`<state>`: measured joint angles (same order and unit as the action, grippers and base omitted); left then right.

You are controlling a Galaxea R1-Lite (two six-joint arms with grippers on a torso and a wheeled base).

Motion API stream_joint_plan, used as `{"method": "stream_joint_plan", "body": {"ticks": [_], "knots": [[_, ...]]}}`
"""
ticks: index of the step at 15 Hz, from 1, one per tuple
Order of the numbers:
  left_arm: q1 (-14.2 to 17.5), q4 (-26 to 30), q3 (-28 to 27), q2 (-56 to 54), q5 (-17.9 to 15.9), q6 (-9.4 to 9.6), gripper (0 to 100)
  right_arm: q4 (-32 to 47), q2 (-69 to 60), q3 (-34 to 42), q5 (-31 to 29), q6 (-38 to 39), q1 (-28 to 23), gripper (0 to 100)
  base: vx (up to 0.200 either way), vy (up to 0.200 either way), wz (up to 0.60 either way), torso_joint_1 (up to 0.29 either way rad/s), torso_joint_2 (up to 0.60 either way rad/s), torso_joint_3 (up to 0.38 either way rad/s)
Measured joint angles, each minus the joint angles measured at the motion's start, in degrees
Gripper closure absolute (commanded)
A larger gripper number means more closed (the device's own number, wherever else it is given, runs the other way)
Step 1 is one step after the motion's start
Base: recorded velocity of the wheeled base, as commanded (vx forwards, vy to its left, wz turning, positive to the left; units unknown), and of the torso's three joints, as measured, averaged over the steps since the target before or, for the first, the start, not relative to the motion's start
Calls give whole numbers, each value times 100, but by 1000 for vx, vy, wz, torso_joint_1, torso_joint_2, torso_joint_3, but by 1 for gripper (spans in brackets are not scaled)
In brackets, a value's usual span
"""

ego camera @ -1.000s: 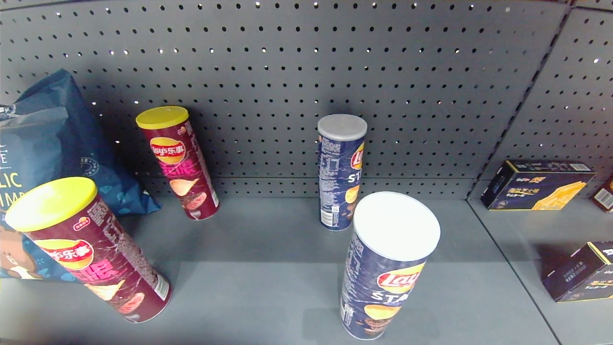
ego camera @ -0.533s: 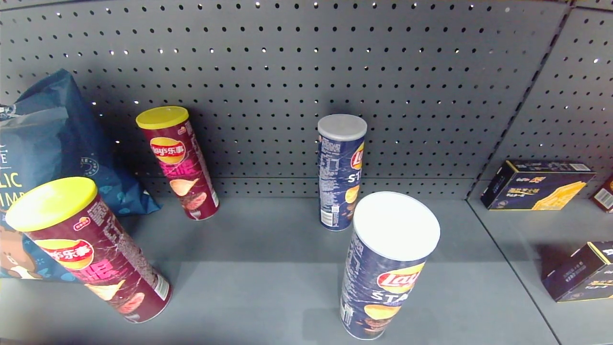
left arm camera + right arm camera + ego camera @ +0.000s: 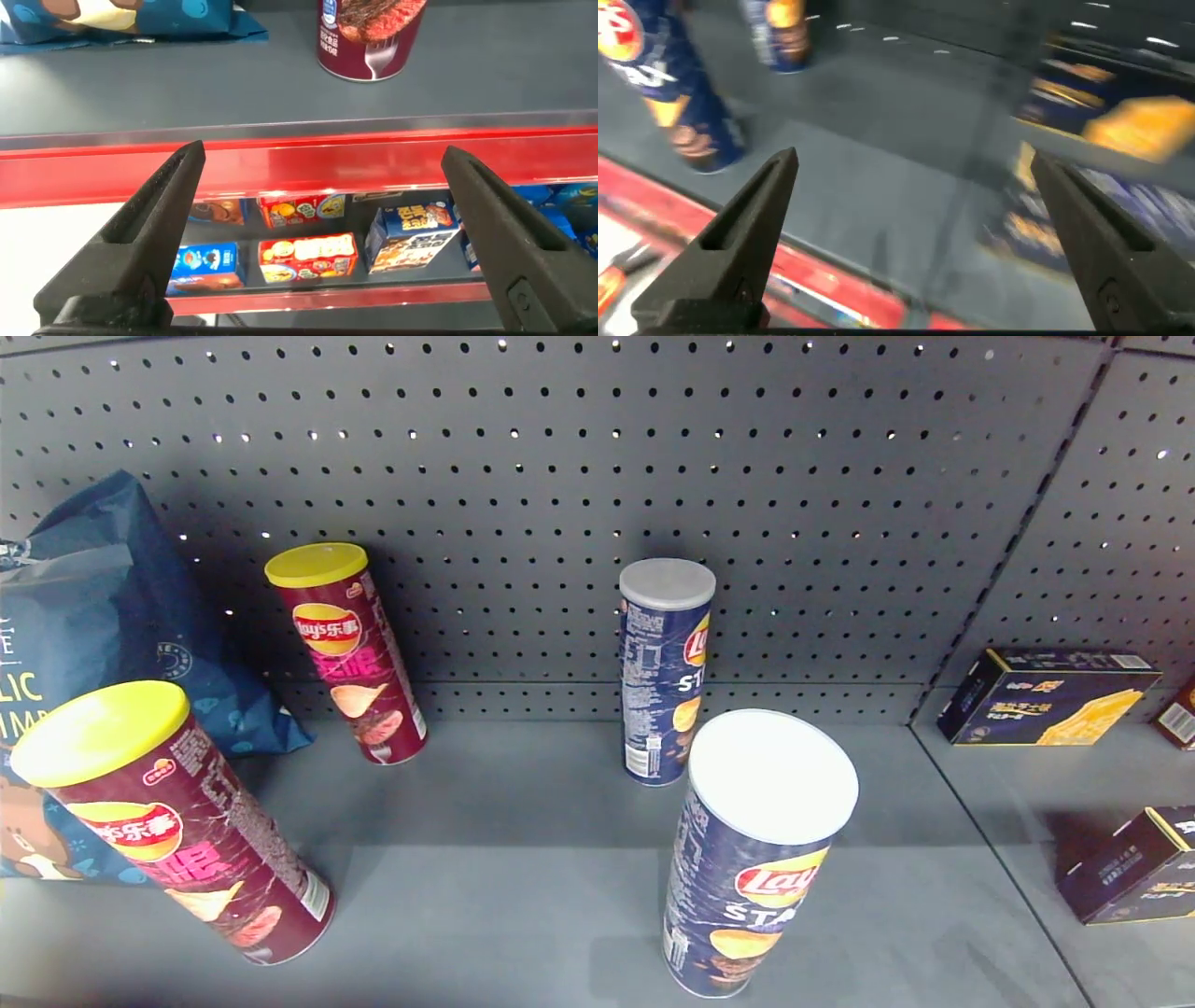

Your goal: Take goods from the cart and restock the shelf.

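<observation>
On the grey shelf (image 3: pixel 523 821) stand two maroon chip cans with yellow lids, one in front (image 3: pixel 177 826) and one at the back (image 3: pixel 347 651). Two navy chip cans stand further right, one near the front edge (image 3: pixel 752 859) and one by the back wall (image 3: pixel 663 667). My left gripper (image 3: pixel 318 247) is open and holds nothing; it hangs in front of the shelf's red front edge (image 3: pixel 308 168), below a maroon can's base (image 3: pixel 369 37). My right gripper (image 3: pixel 910 238) is open and holds nothing, over the shelf front beside the front navy can (image 3: pixel 682 93).
A blue snack bag (image 3: pixel 84 607) leans at the shelf's left end. Dark boxes (image 3: pixel 1050 695) lie in the bay to the right, past a divider line. A pegboard wall (image 3: pixel 597 476) closes the back. Small snack boxes (image 3: pixel 308 257) fill the lower shelf.
</observation>
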<state>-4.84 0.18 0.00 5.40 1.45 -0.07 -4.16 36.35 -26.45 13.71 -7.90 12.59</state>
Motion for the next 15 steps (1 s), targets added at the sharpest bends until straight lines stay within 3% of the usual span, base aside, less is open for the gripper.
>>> {"method": "stream_joint_plan", "body": {"ticks": [9, 15], "knots": [[0, 6, 0, 0, 2, 0, 0, -238, 2522, -1097, -69, -39, 1773, 0, 0, 0, 0, 0, 0, 0], [0, 2, 0, 0, 2, 0, 0, -241, 3237, -1241, -80, -52, 2111, 0, 0, 0, 0, 0, 0, 0]]}}
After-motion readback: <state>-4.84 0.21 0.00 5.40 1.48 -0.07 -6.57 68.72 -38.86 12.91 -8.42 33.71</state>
